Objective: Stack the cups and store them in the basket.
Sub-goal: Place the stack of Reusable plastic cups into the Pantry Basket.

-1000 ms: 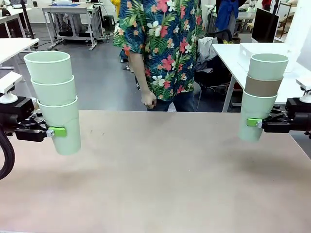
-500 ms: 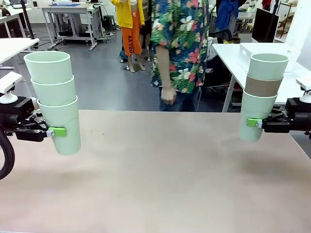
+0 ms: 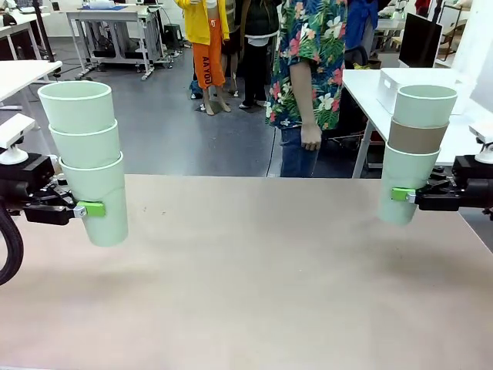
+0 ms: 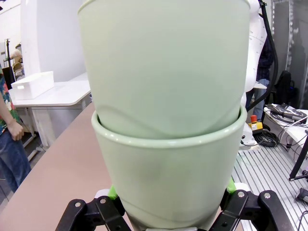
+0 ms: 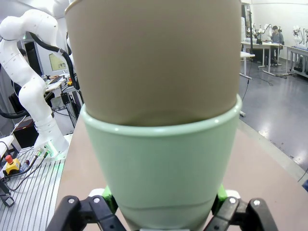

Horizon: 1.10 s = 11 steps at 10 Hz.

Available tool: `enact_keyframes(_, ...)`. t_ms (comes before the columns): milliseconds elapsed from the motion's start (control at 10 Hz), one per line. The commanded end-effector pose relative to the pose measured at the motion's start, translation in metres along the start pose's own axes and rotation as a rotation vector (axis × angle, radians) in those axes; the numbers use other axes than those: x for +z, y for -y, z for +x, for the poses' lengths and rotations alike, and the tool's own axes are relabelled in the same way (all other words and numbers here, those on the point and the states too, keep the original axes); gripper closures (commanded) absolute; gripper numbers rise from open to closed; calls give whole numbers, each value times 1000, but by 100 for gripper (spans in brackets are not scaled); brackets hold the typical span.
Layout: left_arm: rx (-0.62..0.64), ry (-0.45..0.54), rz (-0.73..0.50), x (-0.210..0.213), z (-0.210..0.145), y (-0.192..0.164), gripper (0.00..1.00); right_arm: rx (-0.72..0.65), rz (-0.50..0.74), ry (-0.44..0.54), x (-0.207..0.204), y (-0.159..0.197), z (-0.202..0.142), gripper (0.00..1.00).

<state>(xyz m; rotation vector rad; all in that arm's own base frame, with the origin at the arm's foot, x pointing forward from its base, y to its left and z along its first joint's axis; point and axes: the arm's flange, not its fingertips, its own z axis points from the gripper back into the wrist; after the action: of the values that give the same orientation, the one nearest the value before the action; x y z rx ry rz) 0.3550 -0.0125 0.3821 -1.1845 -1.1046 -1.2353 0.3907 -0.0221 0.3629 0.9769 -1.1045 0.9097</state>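
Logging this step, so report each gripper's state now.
Left gripper: shut on the bottom cup of a stack of three green cups.
Right gripper: shut on the bottom cup of a green, brown, green stack.

Was a robotics lab. Grey open floor [image 3: 154, 131], rows of white workbenches [image 3: 115, 15] with gear on top, monitor [image 3: 420, 38] by a side desk. White robot arm [image 5: 34, 96] stood on a slotted aluminium plate [image 5: 29, 192], with a red e-stop button [image 5: 10, 165] and loose cables [image 4: 267, 138] alongside.
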Motion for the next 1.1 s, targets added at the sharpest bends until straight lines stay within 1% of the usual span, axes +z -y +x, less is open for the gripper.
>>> enact_keyframes(0, 6, 0, -4, -1, 5, 1, 14, 9, -3, 3, 0, 0, 3, 15)
enact_keyframes(1000, 6, 0, -4, -1, 5, 1, 14, 9, -3, 3, 0, 0, 3, 15)
